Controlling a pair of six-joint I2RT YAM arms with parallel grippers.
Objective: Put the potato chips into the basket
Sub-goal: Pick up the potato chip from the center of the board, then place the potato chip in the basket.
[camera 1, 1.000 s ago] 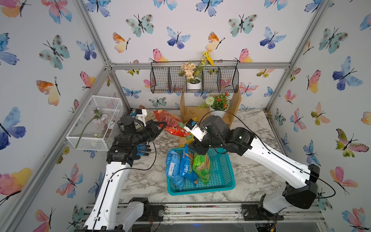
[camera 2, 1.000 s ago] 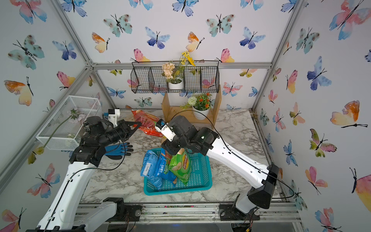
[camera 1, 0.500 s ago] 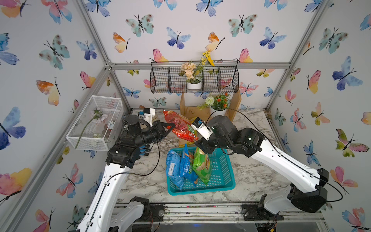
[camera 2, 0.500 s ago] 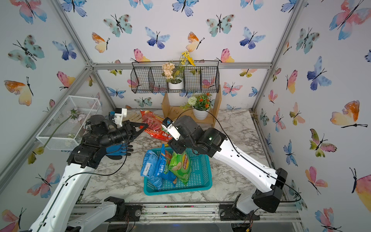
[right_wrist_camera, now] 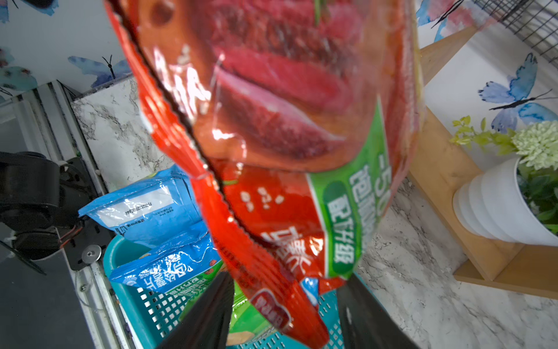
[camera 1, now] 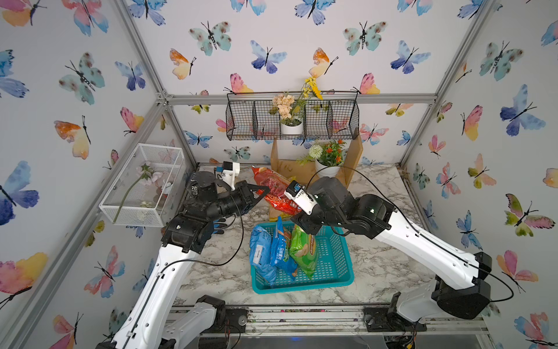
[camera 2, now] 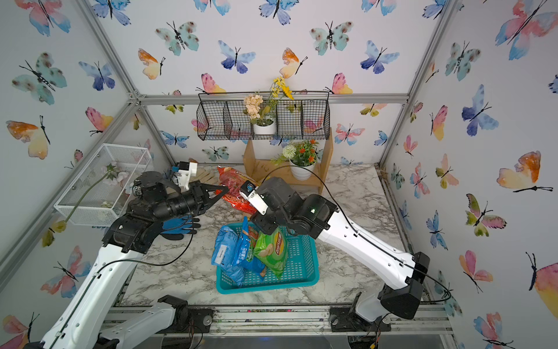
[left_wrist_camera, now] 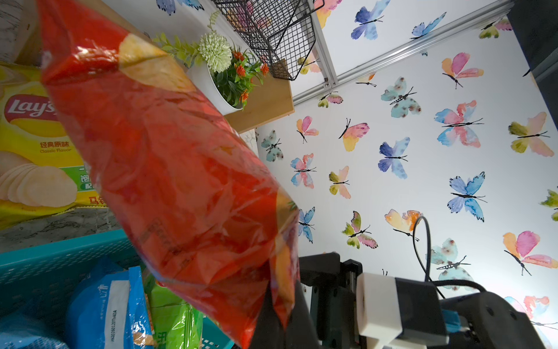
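Three of the bags are in the basket [camera 1: 332,261] already. Two blue bags [camera 1: 265,253] lean at the wall nearest the left arm and a green bag [camera 1: 303,250] is propped beside them. The rest of the basket floor is bare.

The step in hand is the red bag [camera 1: 277,196]. It hangs tilted in the air just beyond the basket's far rim, its low end pointing toward the basket. The left gripper [camera 1: 263,191] has its jaws closed tight on one edge of the bag and is carrying it.

The right gripper [right_wrist_camera: 287,276] sits at the bag's low end, above the basket's far wall. In the right wrist view its two dark fingers [right_wrist_camera: 208,314] stand apart with the crimped end of the bag between them. I can't see either one pressing the foil, so I take it as open, not gripping. To me this looks like a handover, or a steadying with both arms, caught halfway.

The yellow bag [left_wrist_camera: 36,145] lies flat on the marble table [camera 1: 377,266] behind the basket's far rim, below the red one, with nothing touching it.

As I judge it, the red bag has to come forward until it is over the bare part of the basket floor, then go down before anything lets go. If the right fingers are to take it, they should close on the low end first. The foil looks puffy and slick, so a release above the far wall could tip the bag back out onto the yellow one. After that only the yellow bag is left.
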